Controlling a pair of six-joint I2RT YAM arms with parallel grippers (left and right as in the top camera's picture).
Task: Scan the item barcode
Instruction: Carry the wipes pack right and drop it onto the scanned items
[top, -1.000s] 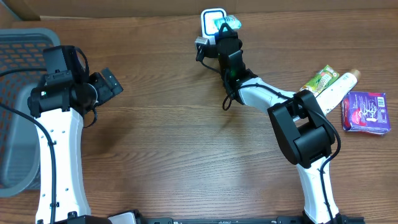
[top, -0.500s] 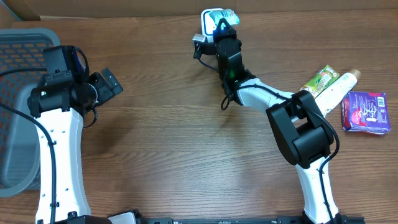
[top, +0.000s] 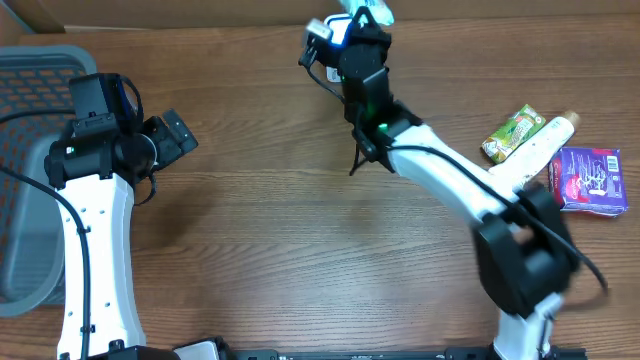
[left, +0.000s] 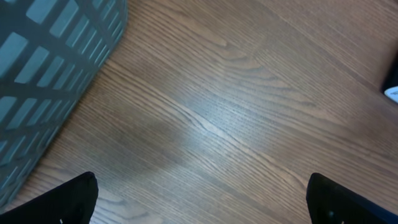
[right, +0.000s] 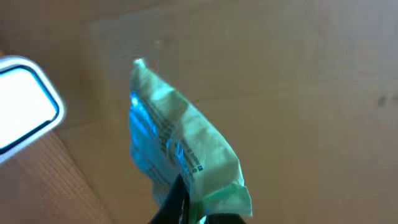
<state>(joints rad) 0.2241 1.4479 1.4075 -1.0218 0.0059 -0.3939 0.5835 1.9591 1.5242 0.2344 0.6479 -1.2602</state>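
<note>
overhead: the right tool (top: 360, 25) is at the top centre of the frame, clamped on the green packet (top: 372, 10); the left tool (top: 175, 132) hangs with its jaws apart, near the grey basket (top: 40, 55). left wrist: only bare desk (left: 236, 124) and basket wall. right wrist: the packet's print sits right of the white scanner (right: 25, 102); it is being lifted away from that window.

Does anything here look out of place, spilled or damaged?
Nothing looks spilled or broken. Only the green packet, pinched in the right gripper beside the scanner, is tilted and creased near the grip.
</note>
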